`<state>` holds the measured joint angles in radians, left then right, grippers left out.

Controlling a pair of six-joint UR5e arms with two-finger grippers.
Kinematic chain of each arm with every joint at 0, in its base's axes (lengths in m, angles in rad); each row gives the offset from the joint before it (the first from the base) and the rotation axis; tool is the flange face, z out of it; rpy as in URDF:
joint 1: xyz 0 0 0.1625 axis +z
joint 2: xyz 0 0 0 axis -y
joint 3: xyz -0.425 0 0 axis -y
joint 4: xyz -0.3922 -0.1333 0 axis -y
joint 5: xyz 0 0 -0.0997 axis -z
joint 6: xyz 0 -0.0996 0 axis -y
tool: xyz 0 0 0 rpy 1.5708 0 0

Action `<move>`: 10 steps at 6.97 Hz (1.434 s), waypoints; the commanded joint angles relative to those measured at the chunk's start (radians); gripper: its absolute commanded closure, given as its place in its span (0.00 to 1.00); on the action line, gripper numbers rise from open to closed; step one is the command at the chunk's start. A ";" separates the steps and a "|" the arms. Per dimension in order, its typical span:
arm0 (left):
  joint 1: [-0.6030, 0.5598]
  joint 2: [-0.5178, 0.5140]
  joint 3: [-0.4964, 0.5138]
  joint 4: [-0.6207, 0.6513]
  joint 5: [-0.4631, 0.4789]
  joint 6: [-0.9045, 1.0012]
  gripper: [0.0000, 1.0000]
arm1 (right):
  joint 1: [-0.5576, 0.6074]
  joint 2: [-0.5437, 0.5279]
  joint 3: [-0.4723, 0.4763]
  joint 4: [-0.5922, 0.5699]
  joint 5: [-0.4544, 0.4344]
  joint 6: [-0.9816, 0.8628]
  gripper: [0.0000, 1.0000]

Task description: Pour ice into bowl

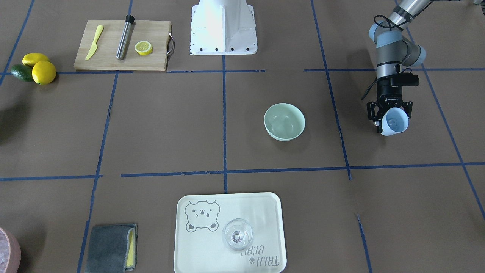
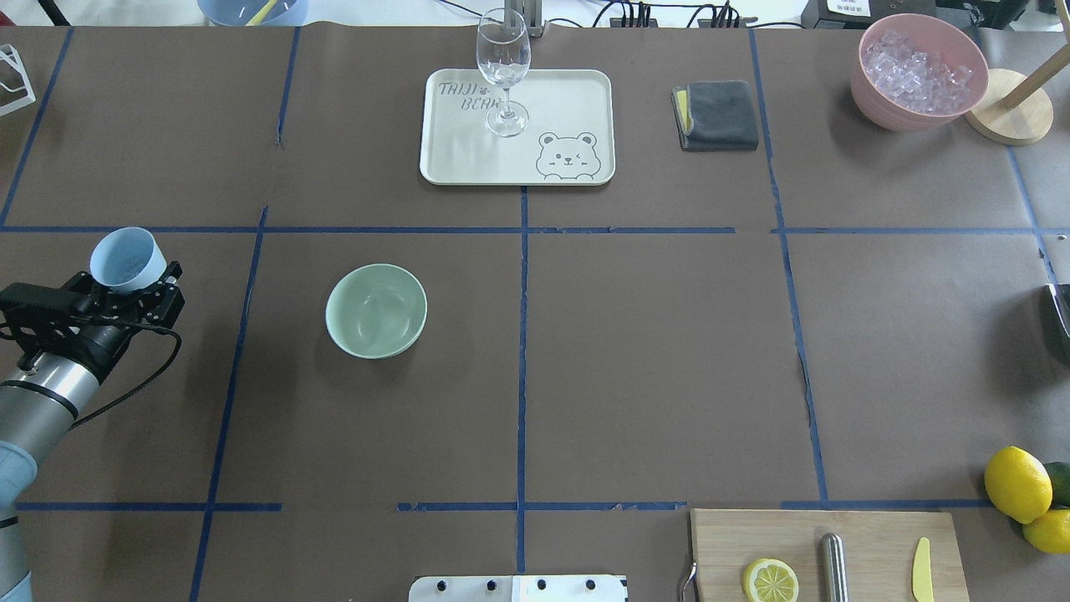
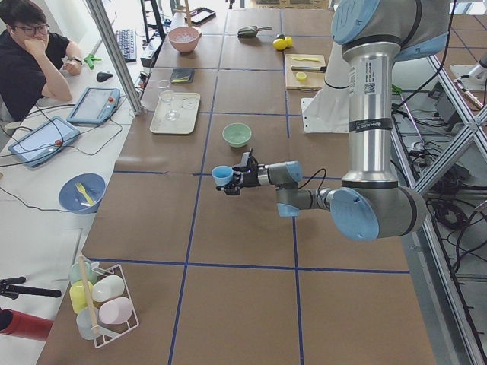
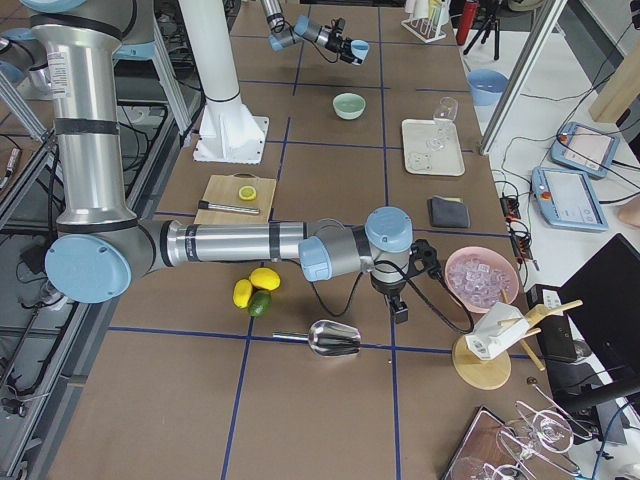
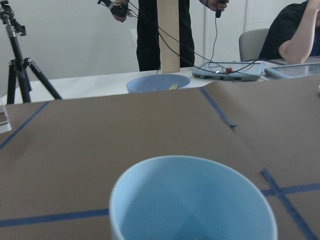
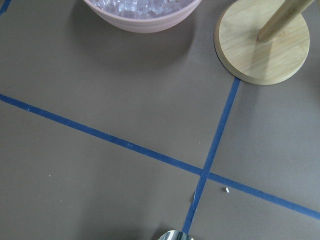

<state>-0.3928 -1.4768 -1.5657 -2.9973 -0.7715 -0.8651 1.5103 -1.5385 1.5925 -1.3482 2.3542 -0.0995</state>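
**A:** What is the left claw doing?

**B:** The left claw (image 2: 129,283) pinches a pale blue cup (image 2: 126,257) from the side. The cup is lifted off the table (image 2: 635,359) and roughly upright.

**A:** Where is the ice?

**B:** A few glassy bits of ice (image 1: 395,122) show faintly in the bottom of the cup. None has been poured yet.

**A:** And the bowl?

**B:** The mint-green bowl (image 2: 376,310) stands on the table, well apart from the cup and toward the table's middle. It looks empty.

**A:** The right claw?

**B:** The right claw (image 4: 400,306) hangs well above the table at the far end, near a pink bowl (image 2: 918,73) full of ice. It is spread wide.

**A:** What could go wrong?

**B:** In my judgement, tipping the cup before it is over the bowl would drop cubes on the table. A fast, high pour could bounce them off the smooth bowl. Coming in too low, the cup or a finger might nudge the bowl aside.
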 commanded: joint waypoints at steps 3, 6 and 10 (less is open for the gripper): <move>0.005 -0.158 -0.089 0.163 -0.020 0.368 1.00 | 0.034 -0.098 0.001 0.006 0.010 0.000 0.00; 0.009 -0.218 -0.086 0.340 0.049 0.687 1.00 | 0.041 -0.107 0.000 0.006 0.007 0.000 0.00; 0.080 -0.302 -0.028 0.342 0.167 1.123 1.00 | 0.048 -0.109 -0.003 0.006 0.005 0.001 0.00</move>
<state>-0.3382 -1.7561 -1.6102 -2.6558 -0.6489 0.1212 1.5566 -1.6474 1.5900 -1.3422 2.3595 -0.0984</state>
